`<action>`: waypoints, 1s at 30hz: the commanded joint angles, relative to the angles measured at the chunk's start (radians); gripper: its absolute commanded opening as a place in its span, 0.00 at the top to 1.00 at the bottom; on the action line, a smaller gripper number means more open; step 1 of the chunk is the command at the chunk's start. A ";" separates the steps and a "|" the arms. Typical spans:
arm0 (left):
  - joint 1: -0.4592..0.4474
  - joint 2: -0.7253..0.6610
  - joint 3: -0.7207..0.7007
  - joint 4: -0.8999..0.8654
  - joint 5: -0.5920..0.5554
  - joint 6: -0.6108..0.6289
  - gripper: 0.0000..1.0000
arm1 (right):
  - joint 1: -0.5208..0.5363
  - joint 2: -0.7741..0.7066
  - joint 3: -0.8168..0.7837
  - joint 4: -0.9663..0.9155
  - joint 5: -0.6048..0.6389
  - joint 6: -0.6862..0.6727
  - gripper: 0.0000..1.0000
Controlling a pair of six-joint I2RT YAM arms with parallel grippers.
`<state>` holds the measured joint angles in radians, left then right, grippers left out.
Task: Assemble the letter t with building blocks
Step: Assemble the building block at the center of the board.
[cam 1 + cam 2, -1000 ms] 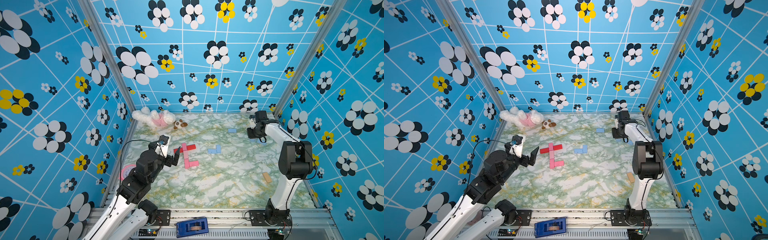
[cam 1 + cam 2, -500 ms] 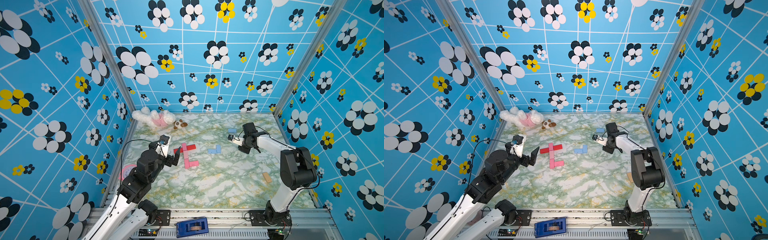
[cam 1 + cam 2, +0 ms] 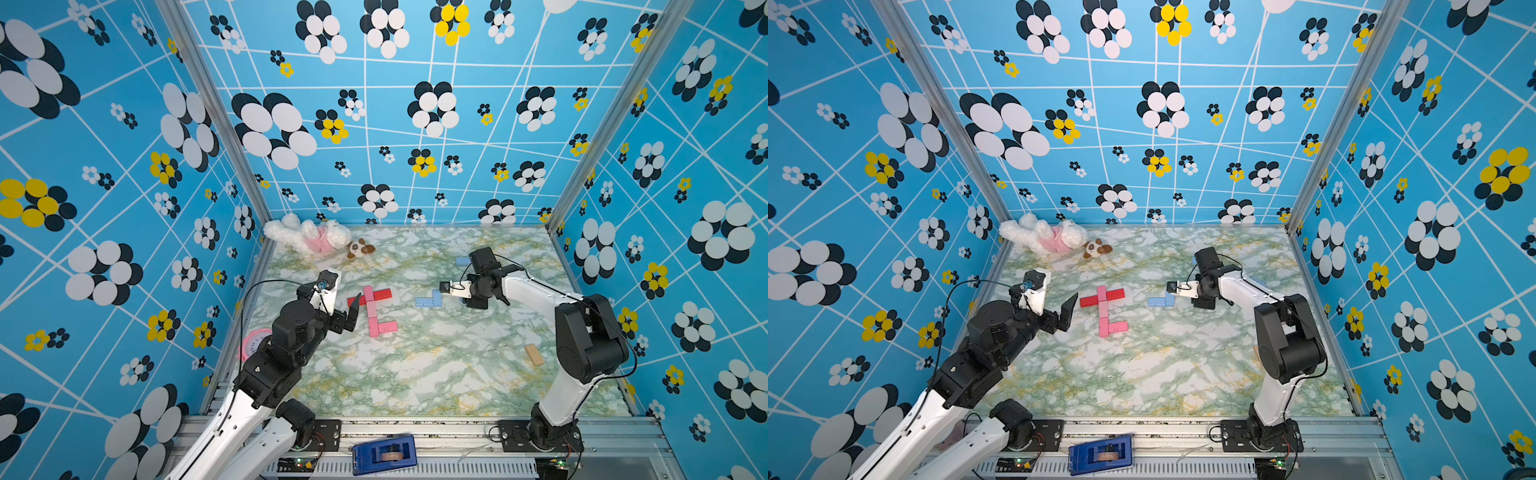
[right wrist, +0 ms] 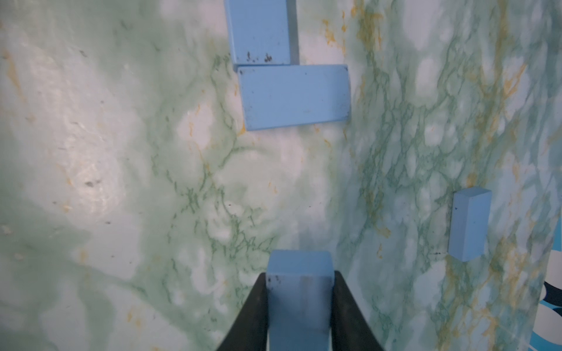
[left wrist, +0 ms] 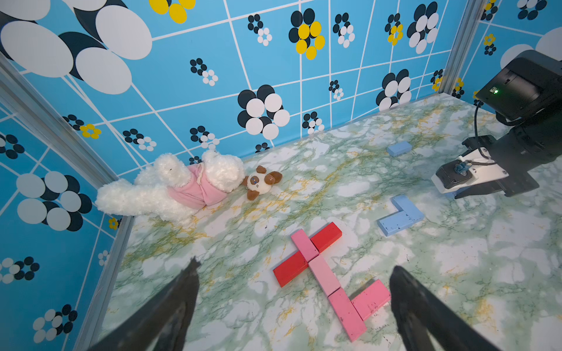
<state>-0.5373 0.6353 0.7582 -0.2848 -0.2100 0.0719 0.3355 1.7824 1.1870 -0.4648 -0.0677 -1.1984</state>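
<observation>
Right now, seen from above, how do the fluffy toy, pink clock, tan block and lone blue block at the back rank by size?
In a top view:
1. fluffy toy
2. pink clock, partly hidden by the left arm
3. tan block and lone blue block look alike; the blue one lies farther back, so they stay unranked.

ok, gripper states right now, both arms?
Left gripper: open, empty.
Right gripper: closed on a light blue rectangular block.
</observation>
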 commanded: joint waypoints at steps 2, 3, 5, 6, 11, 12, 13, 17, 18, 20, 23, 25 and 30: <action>-0.004 -0.013 -0.011 0.009 0.003 0.005 0.01 | 0.022 0.033 0.033 -0.059 -0.040 -0.044 1.00; -0.004 -0.013 -0.011 0.009 0.003 0.005 0.01 | 0.026 0.037 0.036 -0.063 -0.038 -0.050 1.00; -0.004 -0.011 -0.011 0.009 0.004 0.004 0.01 | 0.033 0.040 0.037 -0.070 -0.042 -0.057 1.00; -0.005 -0.012 -0.011 0.009 0.003 0.004 0.01 | 0.036 0.042 0.037 -0.071 -0.046 -0.059 1.00; -0.005 -0.013 -0.011 0.009 0.004 0.005 0.01 | 0.050 0.060 0.050 -0.071 -0.047 -0.062 1.00; -0.004 -0.011 -0.011 0.009 0.004 0.006 0.01 | 0.055 0.066 0.056 -0.074 -0.047 -0.061 1.00; -0.004 -0.011 -0.011 0.007 0.005 0.004 0.01 | 0.058 0.073 0.063 -0.076 -0.047 -0.061 1.00; -0.004 -0.010 -0.011 0.009 0.004 0.003 0.01 | 0.070 0.093 0.081 -0.075 -0.047 -0.056 1.00; -0.004 -0.010 -0.011 0.009 0.006 0.003 0.01 | 0.073 0.099 0.087 -0.075 -0.048 -0.054 1.00; -0.003 -0.010 -0.011 0.009 0.006 0.003 0.01 | 0.077 0.110 0.097 -0.078 -0.047 -0.052 1.00; -0.004 -0.009 -0.012 0.009 0.005 0.003 0.01 | 0.086 0.122 0.105 -0.085 -0.050 -0.052 1.00; -0.004 -0.009 -0.011 0.009 0.005 0.004 0.01 | 0.089 0.128 0.109 -0.083 -0.053 -0.050 0.99; -0.005 -0.009 -0.011 0.010 0.006 0.003 0.01 | 0.094 0.144 0.120 -0.085 -0.055 -0.040 0.98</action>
<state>-0.5373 0.6357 0.7582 -0.2844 -0.2100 0.0719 0.4210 1.9110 1.2785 -0.5175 -0.0948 -1.2427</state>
